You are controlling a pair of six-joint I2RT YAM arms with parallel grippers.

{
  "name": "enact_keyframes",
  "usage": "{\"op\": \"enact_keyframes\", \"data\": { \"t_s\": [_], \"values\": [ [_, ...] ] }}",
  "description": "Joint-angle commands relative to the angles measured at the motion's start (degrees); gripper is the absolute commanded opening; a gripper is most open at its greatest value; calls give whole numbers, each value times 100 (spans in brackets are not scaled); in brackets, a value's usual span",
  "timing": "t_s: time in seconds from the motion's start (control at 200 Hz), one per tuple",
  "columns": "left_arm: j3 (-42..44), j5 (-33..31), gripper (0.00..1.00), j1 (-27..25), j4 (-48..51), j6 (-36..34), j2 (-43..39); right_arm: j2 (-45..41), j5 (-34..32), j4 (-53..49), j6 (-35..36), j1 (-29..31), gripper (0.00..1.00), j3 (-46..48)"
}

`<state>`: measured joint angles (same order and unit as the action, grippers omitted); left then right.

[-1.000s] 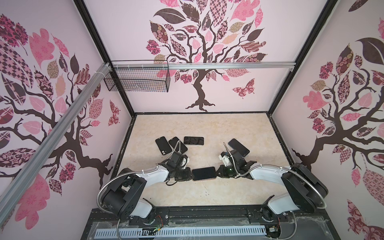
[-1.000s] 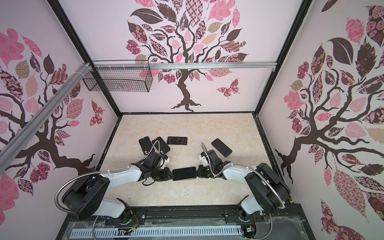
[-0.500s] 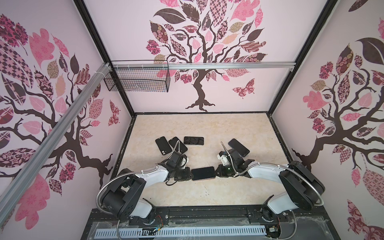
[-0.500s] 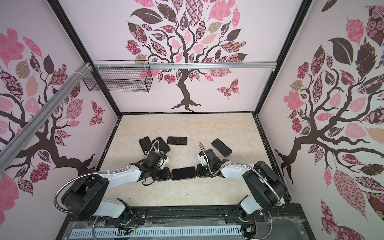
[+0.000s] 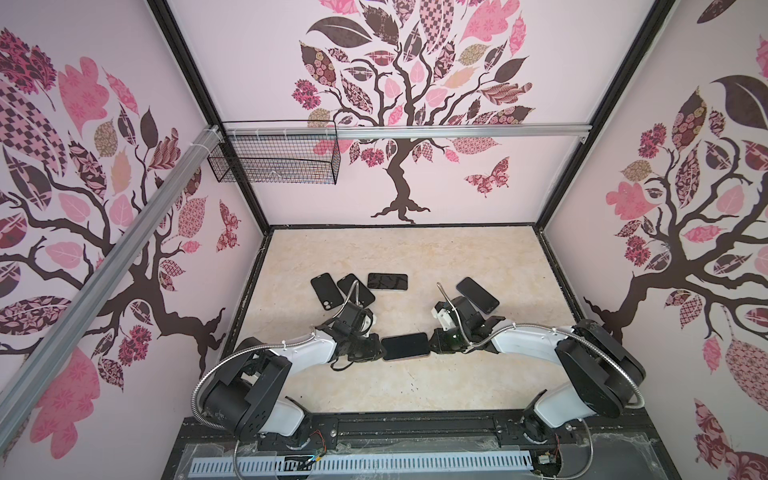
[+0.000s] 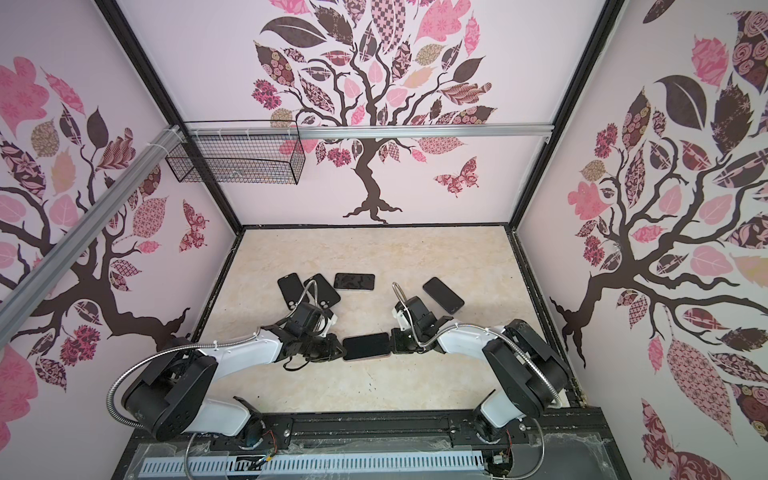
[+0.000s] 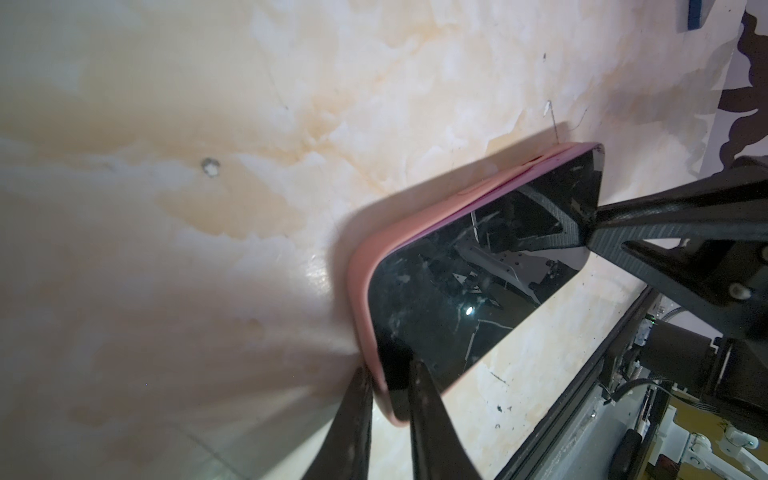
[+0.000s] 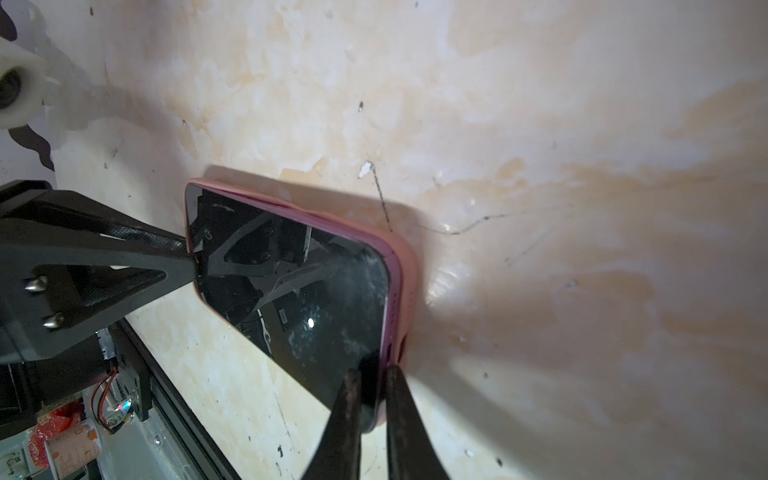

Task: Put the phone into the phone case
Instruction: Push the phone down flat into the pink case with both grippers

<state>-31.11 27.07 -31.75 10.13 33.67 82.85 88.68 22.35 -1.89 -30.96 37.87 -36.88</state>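
Observation:
A dark-screened phone [image 5: 405, 346] [image 6: 365, 347] lies inside a pink phone case [image 7: 415, 224] [image 8: 406, 282], held level just above the table's front middle. My left gripper [image 5: 379, 348] [image 6: 343, 351] [image 7: 388, 368] is shut on its left end, one finger on the screen [image 7: 478, 270] and one behind the case. My right gripper [image 5: 432, 343] [image 6: 392, 343] [image 8: 374, 370] is shut on the opposite end in the same way. At that end the phone's [image 8: 311, 282] purple edge shows beside the case rim.
Three dark phones or cases [image 5: 327, 291] [image 5: 355, 289] [image 5: 387, 281] lie behind the left arm, and another [image 5: 477, 294] lies behind the right arm. A wire basket [image 5: 274, 162] hangs on the back wall. A black rail [image 5: 415, 428] borders the table's front.
The right gripper has edged slightly left against the phone's end. The phone and the left gripper have barely moved.

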Motion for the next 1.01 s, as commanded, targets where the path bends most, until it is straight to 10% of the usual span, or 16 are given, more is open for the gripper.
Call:
{"op": "enact_keyframes", "data": {
  "t_s": [0.0, 1.0],
  "values": [
    [33, 52, 19, -118, -301, -63, 190, 839, -235, 66, 213, 505, 13, 175],
    [46, -61, 18, -128, -303, 4, 185, 1379, -1083, -228, 267, 761, 13, 286]
  ]
}}
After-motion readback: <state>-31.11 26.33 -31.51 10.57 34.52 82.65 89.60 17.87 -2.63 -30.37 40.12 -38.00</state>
